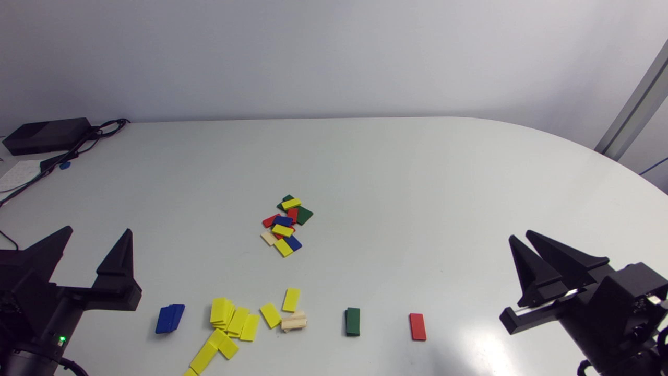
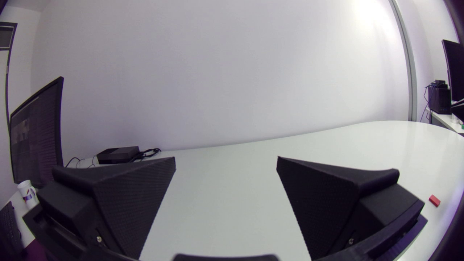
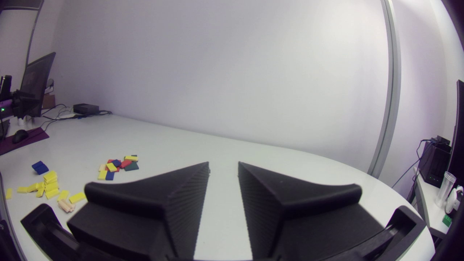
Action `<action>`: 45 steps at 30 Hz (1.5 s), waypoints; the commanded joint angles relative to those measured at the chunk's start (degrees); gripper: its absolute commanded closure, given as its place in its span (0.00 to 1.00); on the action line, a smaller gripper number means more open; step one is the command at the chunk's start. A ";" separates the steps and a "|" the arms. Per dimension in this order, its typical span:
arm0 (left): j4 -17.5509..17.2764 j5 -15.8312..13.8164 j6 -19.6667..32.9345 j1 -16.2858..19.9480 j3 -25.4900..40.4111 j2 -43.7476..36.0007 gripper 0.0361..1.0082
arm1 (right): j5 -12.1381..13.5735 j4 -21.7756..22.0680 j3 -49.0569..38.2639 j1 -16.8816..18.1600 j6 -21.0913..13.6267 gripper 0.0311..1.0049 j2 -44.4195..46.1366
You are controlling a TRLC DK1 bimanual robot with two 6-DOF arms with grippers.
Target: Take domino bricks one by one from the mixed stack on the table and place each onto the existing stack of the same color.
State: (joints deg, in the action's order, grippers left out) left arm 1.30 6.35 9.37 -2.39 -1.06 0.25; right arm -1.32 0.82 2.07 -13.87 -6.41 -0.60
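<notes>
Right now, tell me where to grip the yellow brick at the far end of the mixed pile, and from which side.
Take the yellow brick across its two long edges, coming straight down from above. It lies flat on top of a green brick, so those edges look free.

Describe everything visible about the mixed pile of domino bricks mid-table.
The mixed pile is a loose heap of flat, matte rectangular bricks near the middle of the table: yellow, red, blue, green and one pale wood-coloured. They overlap at varied angles, three yellow ones uppermost. The pale brick sticks out at its near left edge, a green one at its far right. Only the table touches it; the left gripper and right gripper sit well apart from it.
</notes>
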 commanded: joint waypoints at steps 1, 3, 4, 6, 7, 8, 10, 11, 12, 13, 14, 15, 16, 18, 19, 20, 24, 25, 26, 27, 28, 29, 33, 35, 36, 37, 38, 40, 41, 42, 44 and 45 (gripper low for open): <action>-0.25 -0.20 -1.19 -0.51 1.15 -1.04 0.02 | -0.35 -0.91 -2.15 0.42 0.53 0.03 0.16; -0.16 -0.20 -1.19 -0.07 1.15 -1.04 0.02 | 1.15 -1.00 -2.15 -5.73 1.93 0.03 0.86; -0.16 -0.20 -1.19 -0.16 1.15 -1.04 0.02 | 1.15 -1.00 -2.07 -5.82 2.02 0.03 0.86; -0.16 -0.20 -1.19 -0.24 1.15 -1.04 0.02 | 1.15 -1.00 -2.15 -5.82 1.93 0.03 0.86; -0.16 -0.20 -1.19 -0.24 1.15 -1.04 0.02 | 1.15 -1.00 -2.15 -5.82 2.02 0.03 0.86; -0.16 -0.20 -1.19 -0.24 1.15 -1.04 0.02 | 1.15 -1.00 -2.15 -5.82 2.02 0.03 0.86; -0.16 -0.20 -1.19 -0.33 1.15 -1.04 0.02 | 0.97 -1.00 -2.15 -5.64 2.02 0.03 0.86; -0.16 -0.20 -1.19 -0.33 1.15 -1.04 0.02 | 0.88 -1.00 -2.15 -5.47 2.02 0.03 0.86; -0.16 -0.20 -1.19 -0.33 1.15 -1.04 0.02 | 0.88 -1.00 -2.07 -5.38 2.11 0.03 0.86; -0.16 -0.20 -1.19 -0.42 1.15 -1.04 0.02 | 0.79 -1.00 -2.15 -5.29 2.02 0.03 0.86; -0.16 -0.20 -1.19 -0.51 1.15 -1.04 0.02 | 0.79 -1.08 -2.07 -5.12 2.02 0.03 0.86; -0.16 -0.20 -1.19 -0.51 1.15 -1.04 0.02 | 0.79 -1.08 -2.15 -4.94 2.02 0.03 0.86; -0.16 -0.20 -1.19 -0.51 1.15 -1.04 0.02 | 0.79 -1.00 -2.07 -4.76 1.93 0.03 0.86; -0.16 -0.20 -1.10 -0.68 1.15 -1.04 0.02 | 0.62 -0.91 -2.15 -4.68 1.93 0.03 0.86; -0.07 -0.20 -1.02 -0.68 1.15 -1.04 0.02 | 0.62 -0.82 -2.15 -4.68 1.93 0.03 0.95; -0.07 -0.20 -0.93 -0.68 1.06 -1.04 0.02 | 0.53 -0.73 -2.15 -4.76 1.84 0.03 0.95; -0.33 -0.20 -0.66 -0.42 -0.08 -1.04 0.02 | 0.09 -0.64 -1.19 -4.68 1.67 0.03 0.95; -0.86 -0.11 -0.66 -0.42 -0.70 -1.04 0.02 | -0.17 -1.00 -0.57 -4.68 1.67 0.03 0.95; -1.04 -0.11 -0.75 -0.42 -1.40 -1.04 0.02 | -0.17 -1.17 0.04 -4.68 1.67 0.03 0.95; -1.48 -0.11 -0.75 -0.42 -2.19 -1.04 0.02 | -0.17 -1.35 0.66 -4.68 1.67 0.03 0.95; -2.36 -0.20 -0.75 -0.51 -3.25 -1.04 0.02 | -0.17 -1.79 1.63 -4.59 1.58 0.03 0.86; -3.23 -0.20 -0.84 -0.68 -4.21 -1.04 0.02 | -0.17 -2.40 2.68 -4.59 1.58 0.03 0.86; -6.13 -0.20 -1.28 -2.97 -7.82 -0.95 0.02 | -0.26 -3.02 6.11 -4.50 1.58 0.03 0.34; -7.36 -0.11 -1.46 -4.11 -9.75 -0.78 0.02 | -0.26 -3.72 8.04 -4.50 1.58 0.03 -0.54; -7.89 -0.11 -1.63 -4.29 -10.45 -0.69 0.02 | -0.26 -4.25 9.01 -4.50 1.58 0.03 -1.16; -8.42 -0.11 -1.63 -4.64 -11.33 -0.25 0.02 | -0.26 -4.34 9.80 -4.50 1.58 0.03 -2.12; -9.03 -0.11 -1.90 -4.90 -12.30 0.54 0.02 | -0.35 -4.34 10.68 -4.41 1.58 0.03 -3.27; -10.00 -0.02 -1.98 -5.17 -14.15 1.95 0.02 | -0.44 -4.86 12.35 -4.06 1.58 0.03 -5.20; -10.35 -0.02 -1.98 -5.34 -15.02 2.82 0.02 | -0.44 -4.95 13.05 -3.89 1.58 0.03 -5.99; -10.88 -0.02 -2.07 -5.34 -16.17 4.06 0.02 | -0.44 -4.95 13.93 -3.80 1.58 0.03 -7.05; -12.11 -0.02 -2.25 -5.52 -18.54 6.52 0.02 | -0.52 -4.95 15.60 -3.80 1.58 0.03 -9.42; -12.73 -0.02 -2.25 -5.60 -19.68 7.83 0.02 | -0.70 -4.95 16.57 -3.71 1.58 0.03 -10.82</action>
State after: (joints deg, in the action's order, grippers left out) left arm -10.83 6.37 8.91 -7.46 -17.56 5.63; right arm -1.69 -3.44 16.32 -18.00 -5.74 -9.13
